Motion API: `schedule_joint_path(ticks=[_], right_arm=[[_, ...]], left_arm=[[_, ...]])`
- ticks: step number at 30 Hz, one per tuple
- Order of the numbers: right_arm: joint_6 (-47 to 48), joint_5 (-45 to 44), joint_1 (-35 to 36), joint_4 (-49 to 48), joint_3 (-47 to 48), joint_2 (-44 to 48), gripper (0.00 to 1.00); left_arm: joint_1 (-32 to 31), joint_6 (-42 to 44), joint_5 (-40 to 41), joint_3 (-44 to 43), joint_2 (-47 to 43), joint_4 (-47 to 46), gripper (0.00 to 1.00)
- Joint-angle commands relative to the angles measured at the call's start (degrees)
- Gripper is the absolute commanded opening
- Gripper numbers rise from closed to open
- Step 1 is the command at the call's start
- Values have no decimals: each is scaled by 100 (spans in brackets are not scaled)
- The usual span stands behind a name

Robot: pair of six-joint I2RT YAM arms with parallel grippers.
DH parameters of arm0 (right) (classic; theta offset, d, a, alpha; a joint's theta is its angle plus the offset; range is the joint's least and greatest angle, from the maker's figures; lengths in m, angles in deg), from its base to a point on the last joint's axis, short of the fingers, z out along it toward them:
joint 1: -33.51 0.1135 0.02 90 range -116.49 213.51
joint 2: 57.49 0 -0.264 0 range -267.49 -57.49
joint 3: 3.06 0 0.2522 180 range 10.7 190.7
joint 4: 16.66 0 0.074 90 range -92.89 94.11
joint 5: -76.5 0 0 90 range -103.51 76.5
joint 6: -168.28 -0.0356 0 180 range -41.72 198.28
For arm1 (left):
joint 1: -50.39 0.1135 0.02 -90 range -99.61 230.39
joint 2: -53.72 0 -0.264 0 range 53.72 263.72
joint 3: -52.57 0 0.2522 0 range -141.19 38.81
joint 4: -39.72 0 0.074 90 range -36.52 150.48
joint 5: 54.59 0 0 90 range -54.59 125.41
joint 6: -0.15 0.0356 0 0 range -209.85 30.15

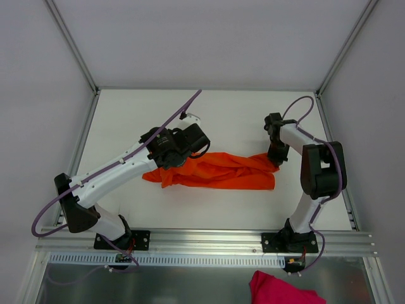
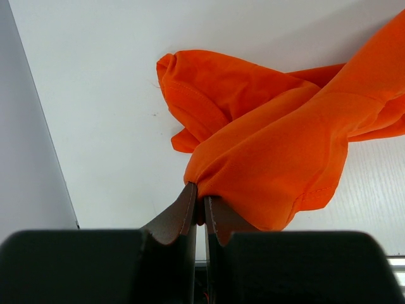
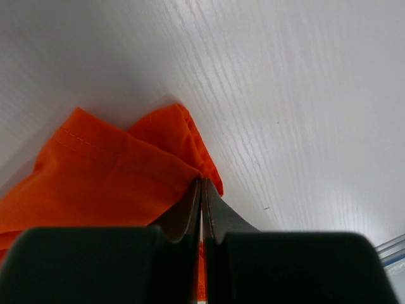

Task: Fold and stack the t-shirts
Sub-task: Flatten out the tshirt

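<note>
The orange t-shirt (image 1: 218, 172) lies bunched and stretched sideways across the middle of the white table. My left gripper (image 1: 169, 162) is at its left end, shut on a pinch of the fabric; in the left wrist view the gripper (image 2: 200, 193) has the cloth (image 2: 278, 158) bulging out above the fingertips. My right gripper (image 1: 276, 161) is at the shirt's right end, shut on an edge of it; in the right wrist view the gripper (image 3: 202, 182) pinches the orange fabric (image 3: 101, 177). The neck label is hidden.
White enclosure walls and metal posts (image 1: 76, 47) ring the table (image 1: 221, 114). An aluminium rail (image 1: 209, 239) runs along the near edge. A pink-red cloth (image 1: 278, 290) lies below the rail at the bottom right.
</note>
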Motion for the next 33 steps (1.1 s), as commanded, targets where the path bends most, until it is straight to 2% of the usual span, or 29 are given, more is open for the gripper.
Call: schedule_joint_path(ticks=[1, 5, 8, 13, 17, 20, 23, 33], right_arm=[[158, -319, -42, 26, 200, 488, 1], [439, -328, -42, 201, 770, 620, 1], [624, -529, -42, 561, 1692, 673, 1], [1178, -952, -42, 1071, 3404, 621, 1], [1520, -1233, -42, 1265, 4277, 524, 1], [1626, -1435, -42, 1502, 4830, 410, 1], [1600, -1689, -42, 1608, 5069, 427, 1], [1539, -1910, -51, 1783, 5280, 611, 1]], left_arm=[[56, 8, 86, -143, -163, 123, 0], [56, 78, 77, -240, -128, 0, 0], [56, 271, 190, -476, -93, -193, 0], [179, 955, 867, -1153, 22, -570, 0], [241, 1815, 1324, -1479, -22, -1378, 0], [311, 2011, 1693, -1681, -66, -1626, 0], [311, 1907, 2098, -1883, -110, -1758, 0], [311, 1959, 2345, -2006, -347, -1943, 0]])
